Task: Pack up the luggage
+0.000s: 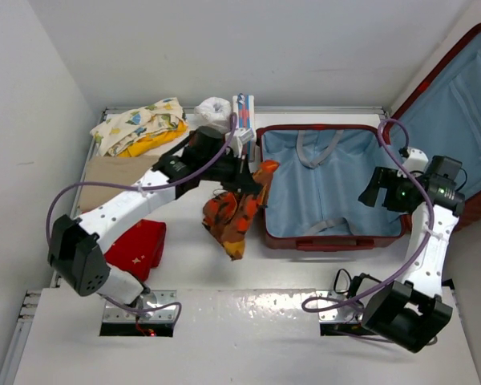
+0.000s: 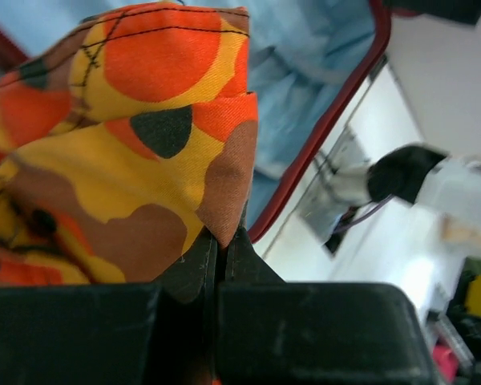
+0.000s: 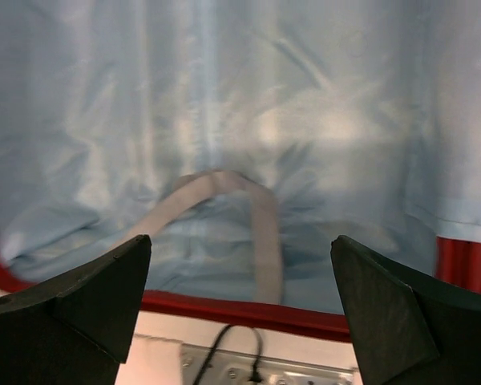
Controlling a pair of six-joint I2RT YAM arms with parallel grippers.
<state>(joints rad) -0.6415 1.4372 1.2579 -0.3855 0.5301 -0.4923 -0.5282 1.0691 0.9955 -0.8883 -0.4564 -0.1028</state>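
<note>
The luggage [image 1: 325,238], a dark red hard-shell case, lies open on the table with its light blue lining [image 3: 248,104] facing up and its lid [image 1: 453,104] leaning at the right. My left gripper [image 1: 255,183] is shut on an orange, yellow and brown patterned cloth [image 1: 234,215], which hangs just left of the case's left rim. In the left wrist view the cloth [image 2: 120,136] fills the left and its corner is pinched between the closed fingertips [image 2: 199,265]. My right gripper [image 1: 377,188] stands open above the case's right side, with nothing between its fingers [image 3: 88,297].
A folded red cloth [image 1: 138,245] lies at the front left. A tan cloth [image 1: 116,172] and a yellow patterned cloth [image 1: 140,124] lie at the back left. A white bundle [image 1: 214,110] and a box [image 1: 244,112] stand at the back. Grey straps [image 3: 260,241] lie on the lining.
</note>
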